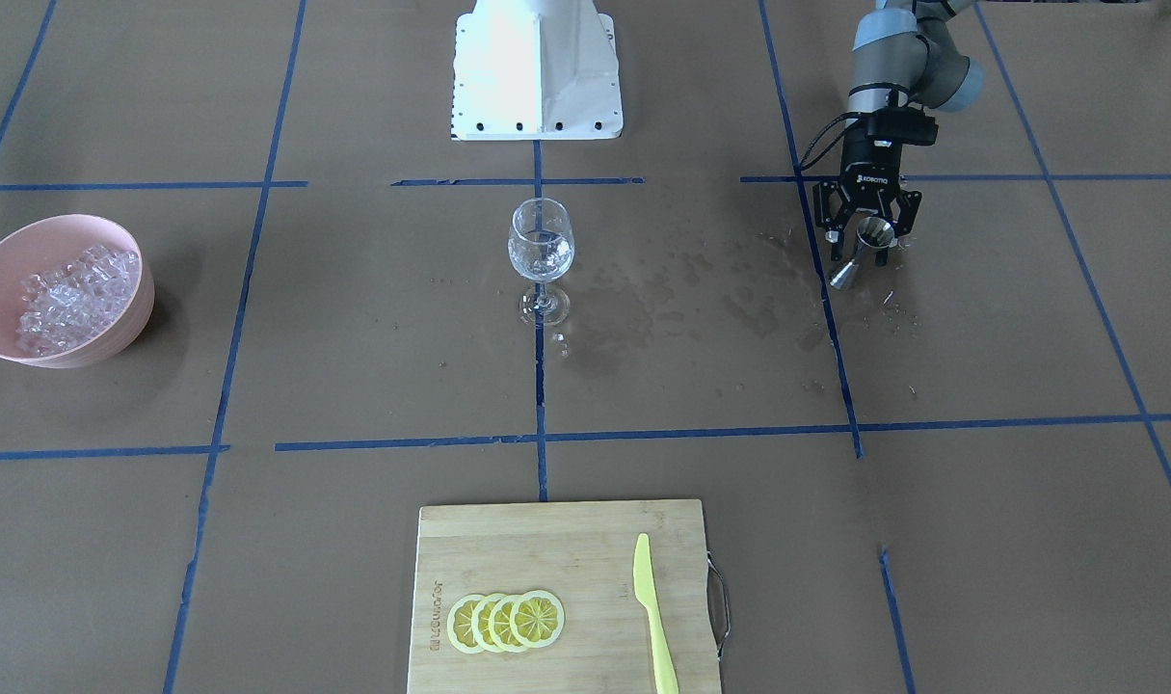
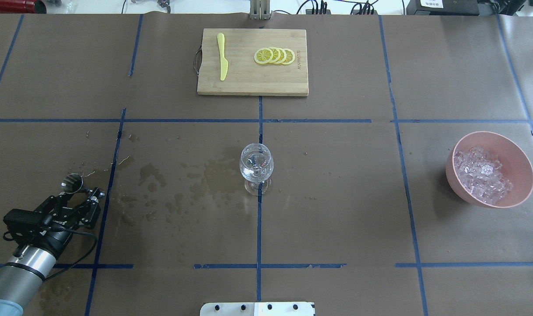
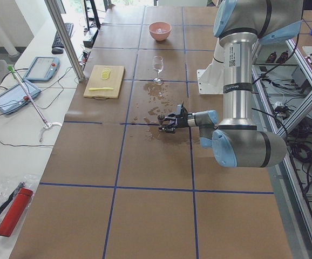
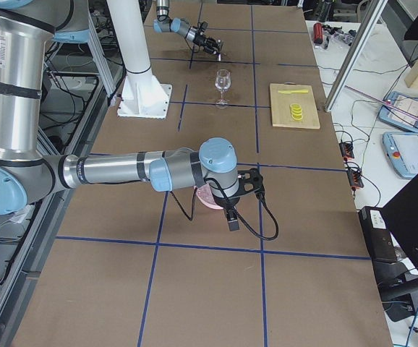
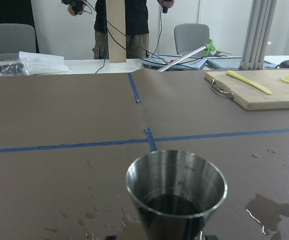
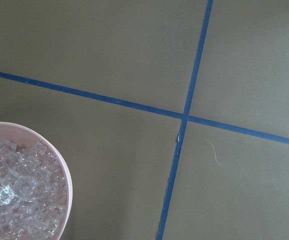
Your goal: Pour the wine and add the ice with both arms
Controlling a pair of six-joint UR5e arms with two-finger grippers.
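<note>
Two jobs, one seemingly finished — ice is the step to get right.

Wet patches point(image 2: 152, 173) mark the tabletop point(image 2: 336, 197) between its centre and the robot's left side, so slow, level travel seems wise. Over the pink bowl point(image 2: 518, 153) hangs the right gripper point(image 4: 234, 210); how its fingers stand I cannot tell. At the far left, the left gripper point(image 1: 869, 236) has its fingers either side of the steel jigger point(image 1: 860, 255). Whether they pinch it or have let go I cannot tell, but the jigger should end upright. At the centre stands the wine glass point(image 2: 256, 162), with a little clear wine point(image 1: 541, 260) in it. The ice point(image 2: 481, 175) fills the bowl — descend straight, pinch one cube across flat faces, and release it low over the rim.
</note>
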